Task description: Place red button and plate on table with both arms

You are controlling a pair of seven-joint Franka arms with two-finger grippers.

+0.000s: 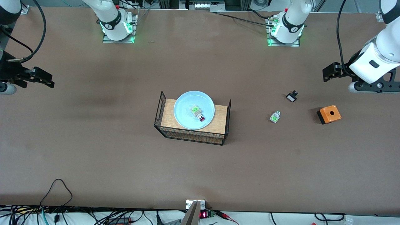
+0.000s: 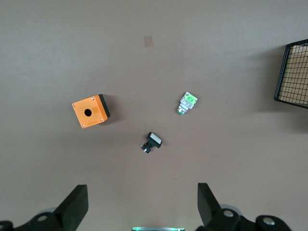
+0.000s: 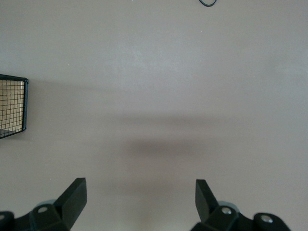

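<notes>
The pale blue plate rests on top of a small wooden-topped black wire rack in the middle of the brown table. The red button lies in the plate, its red cap pointing toward the front camera. My left gripper is open and empty, up over the table at the left arm's end; it also shows in the left wrist view. My right gripper is open and empty over the right arm's end, over bare table in the right wrist view.
Toward the left arm's end lie a green-labelled part without a red cap, a small black-and-white part and an orange box with a hole. Cables run along the table's front edge.
</notes>
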